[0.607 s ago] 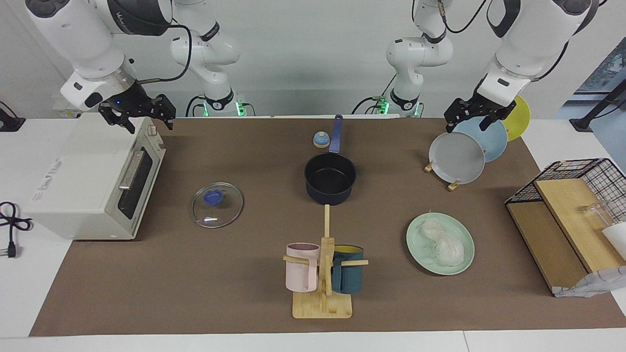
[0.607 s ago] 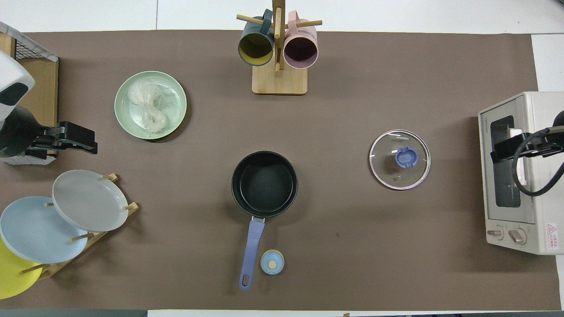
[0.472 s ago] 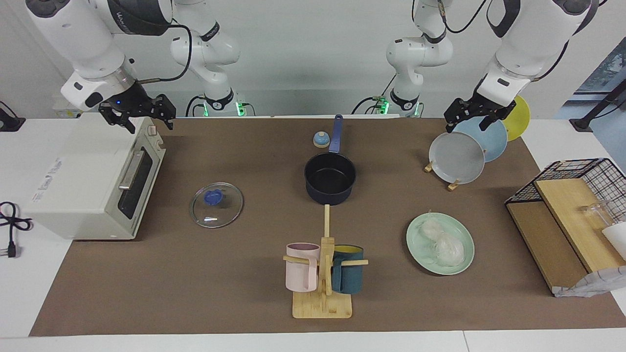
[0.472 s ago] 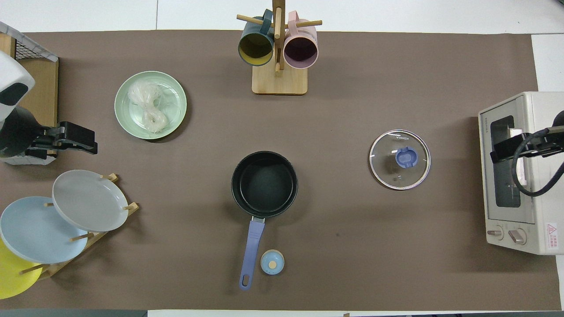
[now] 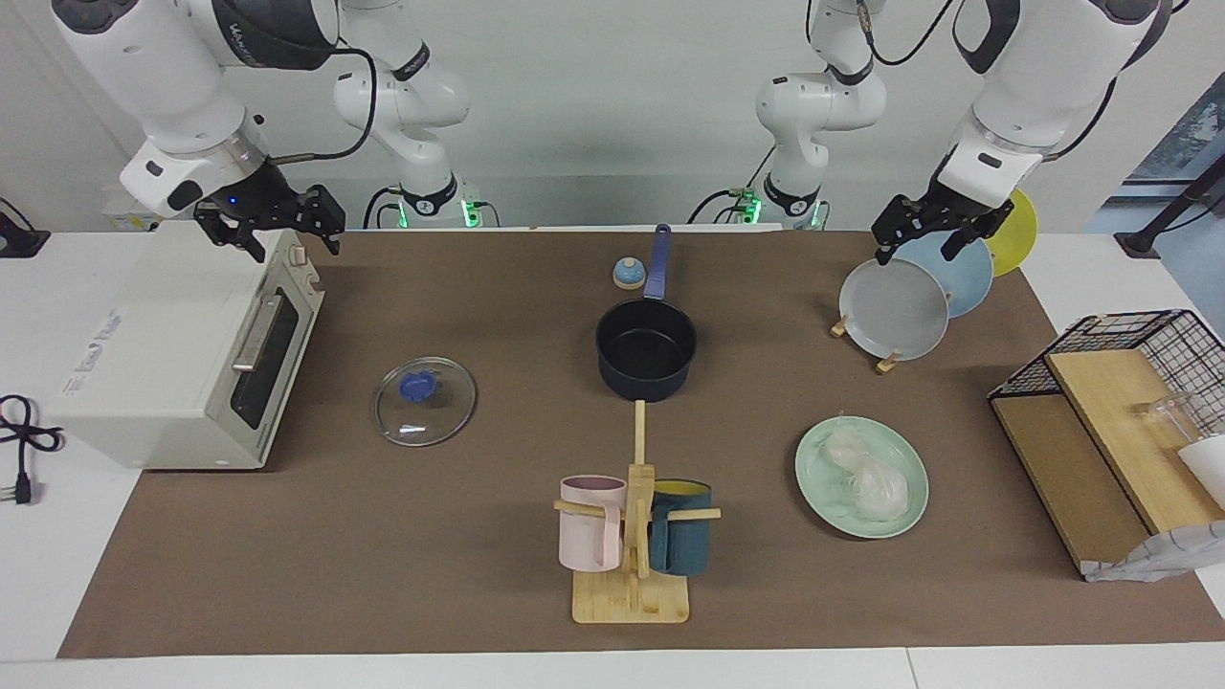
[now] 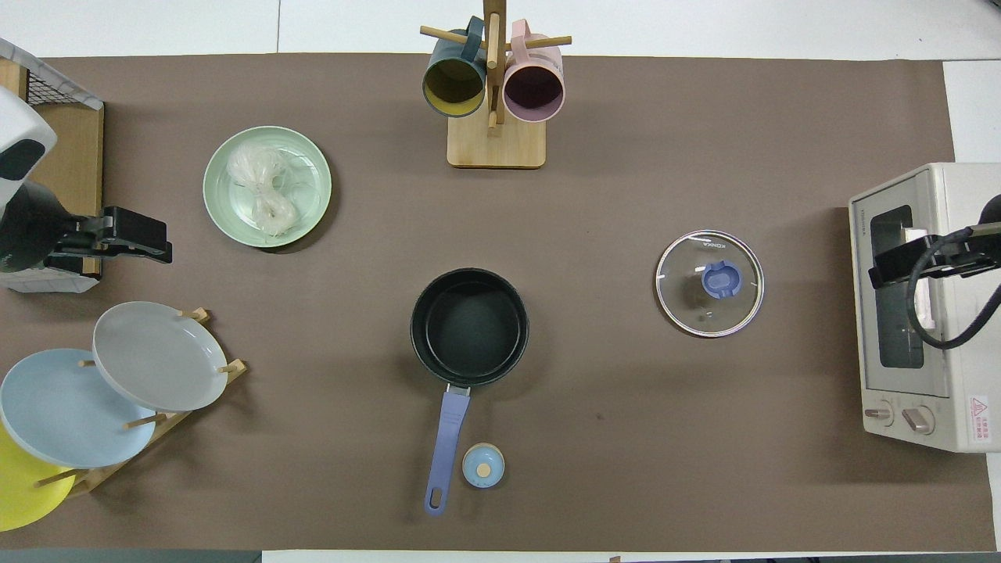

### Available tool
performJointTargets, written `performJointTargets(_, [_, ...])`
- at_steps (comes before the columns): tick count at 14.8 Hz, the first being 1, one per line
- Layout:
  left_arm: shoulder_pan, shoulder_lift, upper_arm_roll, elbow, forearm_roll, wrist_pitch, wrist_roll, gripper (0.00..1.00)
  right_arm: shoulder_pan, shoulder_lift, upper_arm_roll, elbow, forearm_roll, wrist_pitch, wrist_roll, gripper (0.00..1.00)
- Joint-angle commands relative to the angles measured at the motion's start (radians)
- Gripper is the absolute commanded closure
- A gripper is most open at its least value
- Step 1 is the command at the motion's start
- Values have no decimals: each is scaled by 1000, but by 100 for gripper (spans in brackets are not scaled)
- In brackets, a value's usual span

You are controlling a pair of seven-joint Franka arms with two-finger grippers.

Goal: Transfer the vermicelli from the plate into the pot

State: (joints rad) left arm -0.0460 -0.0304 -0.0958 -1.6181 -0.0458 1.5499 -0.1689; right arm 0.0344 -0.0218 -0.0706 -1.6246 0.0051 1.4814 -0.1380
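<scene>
Meanwhile, bare mat (image 5: 785, 344) between pot (image 5: 646, 349) and vermicelli (image 5: 866, 474) plate (image 5: 818, 483).

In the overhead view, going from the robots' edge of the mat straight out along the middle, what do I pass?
Small blue timer beside the pot handle → pot, empty → bare mat → mug rack with its two mugs.

Bright, even light falls from above, and both views are sharp across the frame. Soft, short shadows lie beside the pot (image 6: 469, 327) and the plate (image 6: 313, 205). A small white glare streaks the glass lid (image 5: 423, 401).
</scene>
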Motion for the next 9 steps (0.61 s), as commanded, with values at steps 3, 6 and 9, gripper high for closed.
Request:
performJointTargets(3, [2, 212, 1, 41, 0, 137, -23, 0, 24, -64, 28, -127, 1, 120, 11, 0])
performJointTargets(6, [5, 394, 1, 101, 6, 299, -23, 0, 38, -95, 29, -234, 1, 277, 18, 0])
performJointTargets(9, [0, 533, 7, 115, 9, 438, -70, 0, 38, -77, 31, -322, 1, 385, 14, 0])
